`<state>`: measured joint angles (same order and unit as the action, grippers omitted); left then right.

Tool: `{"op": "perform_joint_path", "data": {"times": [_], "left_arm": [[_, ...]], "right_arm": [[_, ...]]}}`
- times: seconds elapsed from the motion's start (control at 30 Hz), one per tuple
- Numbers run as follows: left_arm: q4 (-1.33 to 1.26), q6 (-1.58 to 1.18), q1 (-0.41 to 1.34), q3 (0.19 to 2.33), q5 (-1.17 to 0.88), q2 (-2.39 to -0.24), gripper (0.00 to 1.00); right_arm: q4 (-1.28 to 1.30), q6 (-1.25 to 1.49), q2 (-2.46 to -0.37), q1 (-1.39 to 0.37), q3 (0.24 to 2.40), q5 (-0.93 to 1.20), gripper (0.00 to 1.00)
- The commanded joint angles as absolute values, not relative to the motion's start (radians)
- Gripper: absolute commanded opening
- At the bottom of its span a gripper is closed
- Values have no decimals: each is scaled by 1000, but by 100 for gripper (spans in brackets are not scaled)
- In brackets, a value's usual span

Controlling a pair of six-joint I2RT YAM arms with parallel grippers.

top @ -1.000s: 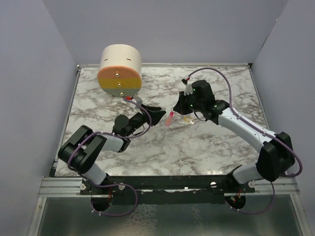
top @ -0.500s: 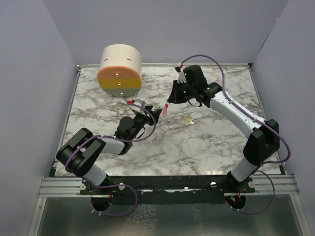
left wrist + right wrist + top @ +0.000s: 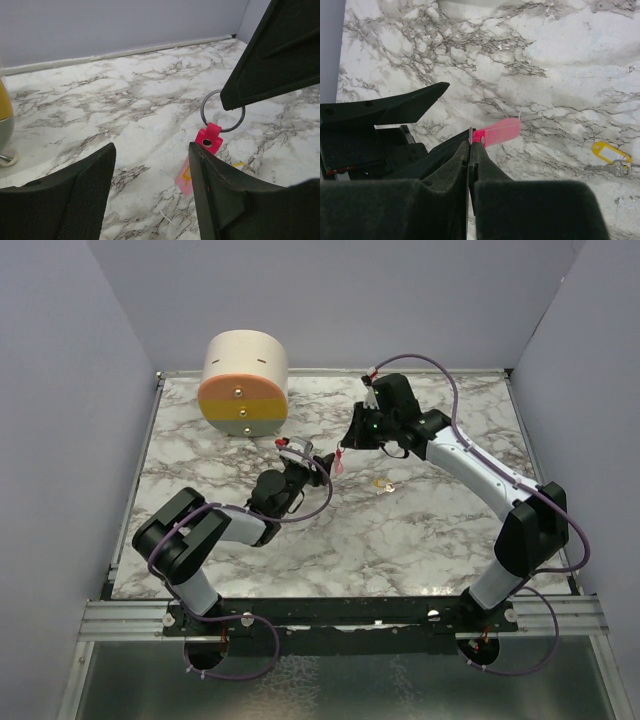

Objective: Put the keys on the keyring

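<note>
White-and-black left arm (image 3: 235,528), matching right arm (image 3: 480,472), purple cables (image 3: 425,357) (green wrist lights (image 3: 373,424)), black textured pincer fingers (image 3: 75,195)

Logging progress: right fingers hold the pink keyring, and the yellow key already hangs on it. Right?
No. The right fingers hold the pink keyring, but the yellow key lies apart on the table: see the right wrist view.
</note>
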<state>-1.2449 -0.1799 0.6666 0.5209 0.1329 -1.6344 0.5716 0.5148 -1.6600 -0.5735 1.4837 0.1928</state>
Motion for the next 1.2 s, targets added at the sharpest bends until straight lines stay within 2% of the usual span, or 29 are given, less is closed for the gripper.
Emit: {"op": "perform_joint_path", "data": {"times": [0.0, 0.2, 0.27, 0.43, 0.6, 0.87, 0.93, 1.03, 1.17], "left_arm": [[-1309, -113, 683, 537, 156, -1682, 63], [-1431, -87, 694, 506, 158, -1734, 67], [-1477, -81, 701, 500, 160, -1749, 71], [-1529, -63, 725, 498, 148, -1775, 72], [-1635, -19, 757, 475, 181, -1810, 85], [-1663, 41, 774, 522, 270, -1848, 87], [-1702, 67, 780, 534, 304, -1872, 93], [-1754, 121, 794, 556, 332, -1910, 97], [-1761, 150, 807, 586, 337, -1941, 97]], "right_arm": [[476, 582, -1616, -561, 1425, 128, 1], [447, 604, -1614, -553, 1407, 126, 1], [446, 607, -1615, -549, 1407, 131, 1], [437, 616, -1611, -538, 1407, 139, 1], [430, 622, -1610, -532, 1409, 155, 1], [410, 629, -1601, -531, 1401, 187, 1], [402, 632, -1597, -530, 1394, 198, 1], [393, 635, -1594, -530, 1385, 217, 1], [383, 636, -1590, -531, 1370, 224, 1]]}}
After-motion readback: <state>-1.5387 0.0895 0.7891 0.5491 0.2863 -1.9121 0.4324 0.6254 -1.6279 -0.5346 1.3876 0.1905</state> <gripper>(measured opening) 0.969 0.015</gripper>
